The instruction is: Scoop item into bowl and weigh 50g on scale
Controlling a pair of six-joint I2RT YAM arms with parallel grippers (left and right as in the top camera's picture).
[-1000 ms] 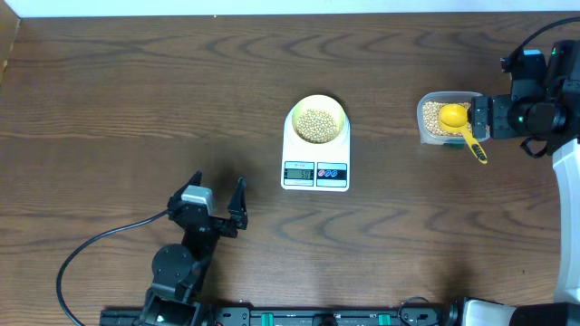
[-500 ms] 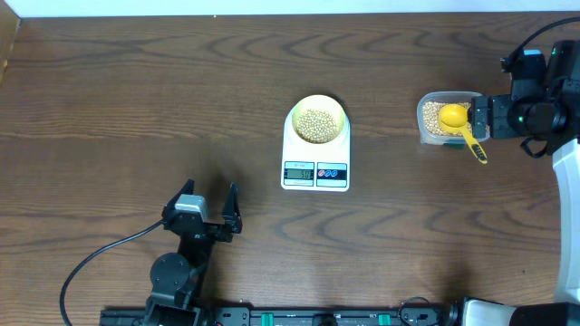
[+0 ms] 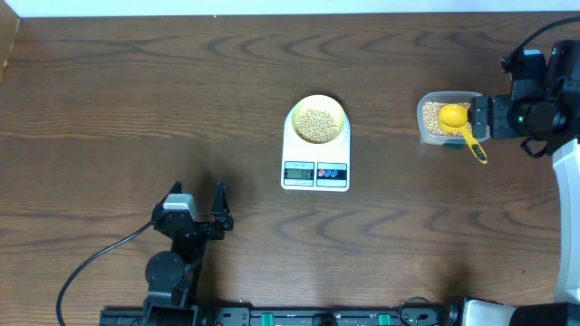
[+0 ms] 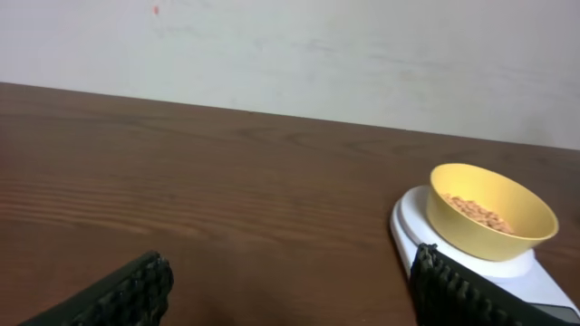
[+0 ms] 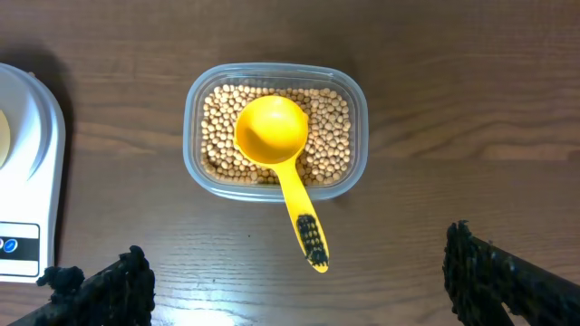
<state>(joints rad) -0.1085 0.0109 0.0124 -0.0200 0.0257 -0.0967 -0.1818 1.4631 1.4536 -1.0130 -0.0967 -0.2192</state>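
Overhead view. We take the scale (image 3: 315, 158) as landmark: it sits mid-table with its display end toward the robot's side and its long axis running near-to-far. On its far half rests the bowl (image 3: 295, 116), upright, holding a layer of beans (image 3: 315, 125). To the right of the scale, well apart from it, stands a clear tub (image 3: 420, 118) filled with more beans. A yellow scoop (image 3: 464, 131) lies in the tub, cup up, its handle crossing the rim and pointing away from the scale, slanting toward the near edge. The right gripper (image 3: 476, 119) hovers at the tub's far-from-scale side, fingers spread wide and gripping nothing; in the right wrist view the handle lies between them, untouched. The left gripper (image 3: 196, 188), likewise spread and empty, hangs near-left of the scale over bare table (image 3: 136, 91), a cable (image 3: 91, 263) trailing behind it. We see open wood on all sides of the scale; nothing stands between it and the left gripper.
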